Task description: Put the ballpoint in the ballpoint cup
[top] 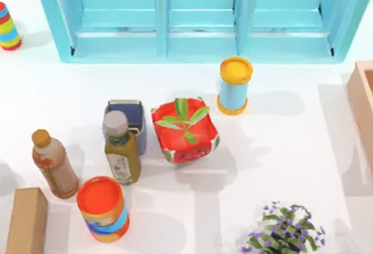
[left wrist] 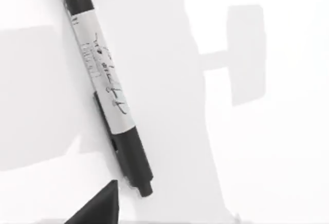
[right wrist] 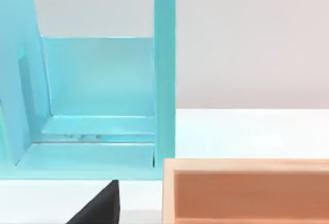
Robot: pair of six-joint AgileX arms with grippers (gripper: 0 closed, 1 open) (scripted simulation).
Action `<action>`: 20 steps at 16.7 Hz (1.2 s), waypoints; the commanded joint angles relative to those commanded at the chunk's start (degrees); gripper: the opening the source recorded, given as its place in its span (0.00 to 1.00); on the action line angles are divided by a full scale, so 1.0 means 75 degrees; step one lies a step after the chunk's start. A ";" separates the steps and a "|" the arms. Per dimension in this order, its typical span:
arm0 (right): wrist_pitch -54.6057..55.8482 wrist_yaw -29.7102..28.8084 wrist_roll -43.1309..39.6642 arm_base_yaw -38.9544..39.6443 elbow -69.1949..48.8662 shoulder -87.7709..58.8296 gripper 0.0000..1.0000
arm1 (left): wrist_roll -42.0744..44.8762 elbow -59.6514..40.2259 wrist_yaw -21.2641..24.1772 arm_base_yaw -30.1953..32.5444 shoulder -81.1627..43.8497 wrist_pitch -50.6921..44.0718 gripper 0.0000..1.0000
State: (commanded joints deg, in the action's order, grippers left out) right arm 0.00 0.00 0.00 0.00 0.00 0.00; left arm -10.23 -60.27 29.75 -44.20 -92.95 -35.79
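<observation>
The long black-and-white ballpoint (left wrist: 105,82) lies flat on the white bench (left wrist: 267,157), slanted, right under my left end effector. I cannot tell its finger state. The small square lavender-blue cup (top: 129,120) waits left of the red pot (top: 185,131).

Ballpoint (left wrist: 105,88) cut off at frame edge

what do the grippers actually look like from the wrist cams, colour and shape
Very little of either is visible. In the left wrist view, the left gripper appears as a matte black wedge with a slanted edge and a pointed tip, at the frame's edge. The right gripper in the right wrist view looks the same: a plain black angular wedge. No cables, markings or labels can be seen on either part.
</observation>
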 joint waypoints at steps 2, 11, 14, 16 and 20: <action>0.0000 0.0000 0.0000 0.0000 0.0000 0.0000 1.00 | -0.0128 -0.0601 0.0292 -0.0481 -0.0979 -0.0432 1.00; 0.0000 0.0000 0.0000 0.0000 0.0000 0.0000 1.00 | -0.0304 -0.1334 0.0617 -0.1108 -0.2238 -0.1068 1.00; 0.0000 0.0000 0.0000 0.0000 0.0000 0.0000 1.00 | -0.0371 -0.1281 0.0601 -0.1028 -0.2293 -0.0930 1.00; 0.0000 0.0000 0.0000 0.0000 0.0000 0.0000 1.00 | -0.0585 -0.1194 0.0584 -0.0858 -0.2530 -0.0504 1.00; 0.0000 0.0000 0.0000 0.0000 0.0000 0.0000 1.00 | -0.1215 -0.0885 0.0504 -0.0321 -0.3275 0.0986 1.00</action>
State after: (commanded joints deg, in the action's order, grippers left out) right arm 0.00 0.00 0.00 0.00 0.00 0.00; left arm -19.35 -66.91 33.53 -46.61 -117.51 -28.39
